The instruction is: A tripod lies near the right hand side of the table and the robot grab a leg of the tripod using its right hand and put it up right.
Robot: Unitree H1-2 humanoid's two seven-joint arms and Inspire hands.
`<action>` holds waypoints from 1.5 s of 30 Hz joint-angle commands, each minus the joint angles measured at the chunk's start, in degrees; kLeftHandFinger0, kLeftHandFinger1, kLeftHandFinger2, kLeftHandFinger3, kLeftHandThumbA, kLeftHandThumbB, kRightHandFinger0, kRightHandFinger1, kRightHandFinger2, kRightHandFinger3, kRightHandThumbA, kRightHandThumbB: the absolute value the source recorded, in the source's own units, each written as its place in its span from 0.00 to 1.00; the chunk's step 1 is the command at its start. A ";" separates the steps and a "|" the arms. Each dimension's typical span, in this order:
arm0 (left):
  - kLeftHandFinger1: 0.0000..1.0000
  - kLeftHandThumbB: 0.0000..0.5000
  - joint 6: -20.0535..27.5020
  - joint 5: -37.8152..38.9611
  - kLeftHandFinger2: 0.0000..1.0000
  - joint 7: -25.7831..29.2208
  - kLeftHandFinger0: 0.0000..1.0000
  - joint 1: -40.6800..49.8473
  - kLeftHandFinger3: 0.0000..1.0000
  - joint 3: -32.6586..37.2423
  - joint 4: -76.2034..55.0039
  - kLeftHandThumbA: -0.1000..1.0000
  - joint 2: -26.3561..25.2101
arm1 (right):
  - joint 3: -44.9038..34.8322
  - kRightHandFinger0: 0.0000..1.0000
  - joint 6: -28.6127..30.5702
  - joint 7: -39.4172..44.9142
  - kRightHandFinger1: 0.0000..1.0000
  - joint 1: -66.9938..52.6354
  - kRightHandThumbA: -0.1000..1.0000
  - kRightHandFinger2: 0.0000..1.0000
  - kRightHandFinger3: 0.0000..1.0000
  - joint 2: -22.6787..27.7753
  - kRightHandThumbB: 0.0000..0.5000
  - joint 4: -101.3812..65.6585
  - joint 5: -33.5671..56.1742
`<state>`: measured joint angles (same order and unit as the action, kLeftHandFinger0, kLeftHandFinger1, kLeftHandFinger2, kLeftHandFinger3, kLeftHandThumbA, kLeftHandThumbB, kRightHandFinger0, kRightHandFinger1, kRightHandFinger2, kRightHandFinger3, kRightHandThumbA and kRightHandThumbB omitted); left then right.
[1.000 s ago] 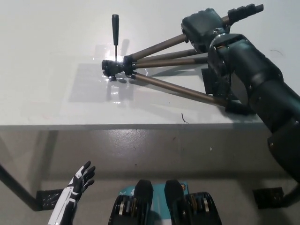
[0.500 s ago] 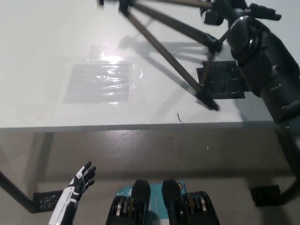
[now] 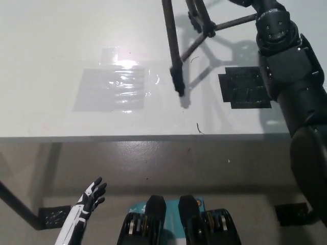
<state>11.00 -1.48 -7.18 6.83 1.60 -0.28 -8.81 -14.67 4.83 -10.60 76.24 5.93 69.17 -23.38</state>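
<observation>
While the tripod [image 3: 176, 48] is mostly cut off by the top edge, you can see one long leg slanting down to a dark foot that looks like it sits on the white table [image 3: 51, 61], just left of the black square patch [image 3: 244, 88]. A cross brace runs from the centre of the tripod up right toward the black right arm [image 3: 288, 76]. Right hand is out of frame above the patch, so can't tell what its fingers are doing. Shiny taped rectangle [image 3: 115, 89] sits well left of the patch. White left hand [image 3: 87, 201] hangs low, far below-left of the patch under the table edge, fingers spread, holding nothing
</observation>
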 commanded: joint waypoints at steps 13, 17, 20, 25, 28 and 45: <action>1.00 0.59 3.24 0.27 1.00 -0.71 1.00 1.43 1.00 0.88 -1.62 1.00 -0.91 | -2.21 0.00 17.05 -19.41 0.00 2.25 0.00 0.28 0.30 -6.86 0.11 0.43 10.45; 1.00 0.59 2.58 0.52 1.00 -0.85 1.00 1.72 1.00 1.05 -2.13 1.00 -0.73 | -1.62 0.00 18.94 -20.94 0.00 -2.09 0.01 0.30 0.31 -8.23 0.16 4.70 10.84; 1.00 0.59 2.76 0.41 1.00 -0.85 1.00 1.67 1.00 1.18 -2.04 1.00 -0.77 | -0.77 0.00 19.34 -20.72 0.01 -4.64 0.05 0.35 0.28 -8.95 0.14 6.50 10.91; 1.00 0.59 2.88 0.50 1.00 -0.95 1.00 1.21 1.00 1.39 -1.70 1.00 -0.98 | 2.02 0.00 19.97 -22.29 0.00 -10.65 0.00 0.33 0.31 -10.92 0.14 9.33 10.09; 1.00 0.59 2.91 0.52 1.00 -0.90 1.00 1.20 1.00 1.44 -1.69 1.00 -1.02 | 3.04 0.00 20.40 -22.67 0.00 -10.58 0.00 0.33 0.31 -10.84 0.14 9.66 10.87; 1.00 0.56 3.54 0.49 1.00 -1.10 1.00 1.43 1.00 1.60 -1.57 1.00 -1.25 | 7.62 1.00 21.88 3.04 1.00 -16.70 0.88 1.00 1.00 -6.67 1.00 9.22 14.76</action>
<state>11.45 -1.28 -7.35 8.19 3.05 -0.34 -9.09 -8.52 26.76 -26.42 60.84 -2.81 78.19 -13.00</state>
